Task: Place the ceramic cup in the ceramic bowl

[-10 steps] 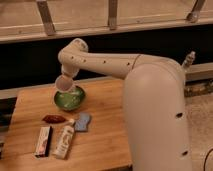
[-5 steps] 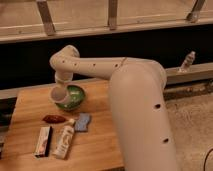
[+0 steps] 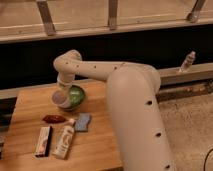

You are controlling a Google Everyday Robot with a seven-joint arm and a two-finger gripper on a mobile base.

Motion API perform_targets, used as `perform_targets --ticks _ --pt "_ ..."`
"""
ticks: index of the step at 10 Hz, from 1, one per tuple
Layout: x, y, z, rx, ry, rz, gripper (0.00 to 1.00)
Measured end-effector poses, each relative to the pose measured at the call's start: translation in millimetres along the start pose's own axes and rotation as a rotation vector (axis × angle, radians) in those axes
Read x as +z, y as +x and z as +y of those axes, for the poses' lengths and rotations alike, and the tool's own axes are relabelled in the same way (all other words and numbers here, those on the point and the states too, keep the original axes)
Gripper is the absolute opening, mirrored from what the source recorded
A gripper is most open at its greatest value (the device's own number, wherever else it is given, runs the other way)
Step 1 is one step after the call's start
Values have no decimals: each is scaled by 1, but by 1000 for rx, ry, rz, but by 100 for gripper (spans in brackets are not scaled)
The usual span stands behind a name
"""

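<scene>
The ceramic bowl [image 3: 76,95], green inside, stands at the back of the wooden table [image 3: 30,107]. My gripper [image 3: 61,93] hangs from the white arm at the bowl's left rim. It is shut on the ceramic cup [image 3: 60,100], a small pale tumbler. The cup hangs low at the bowl's left edge and overlaps the rim. I cannot tell whether the cup touches the bowl. The arm's wrist hides the top of the cup.
In front of the bowl lie a dark red item [image 3: 54,119], a blue sponge [image 3: 83,121], a white tube with a label [image 3: 64,142] and a black-and-white box. A small bottle [image 3: 188,62] stands on the ledge at the right.
My gripper has come down with the cup, from above the bowl's back left to low at its left rim. The arm still stands in front of the camera.
</scene>
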Motion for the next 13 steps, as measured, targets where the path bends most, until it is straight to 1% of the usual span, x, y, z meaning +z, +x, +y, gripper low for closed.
perform_targets --ticks 2,4,5,7,8,9,11,12,13 --pt "5 1 -2 13 -10 -16 0" --pt "4 1 -17 28 -5 -45 0" --pt "0 1 -26 32 6 -59 0" --pt "-18 -2 -47 38 40 -82 0" --pt "-22 -4 -52 39 48 -87 0" --pt "-21 -5 -56 41 44 -93 0" --pt "-8 -3 -55 52 4 -91 4" --pt "-7 -3 -55 53 0 -91 3" --pt "-7 -3 -55 53 0 -91 0"
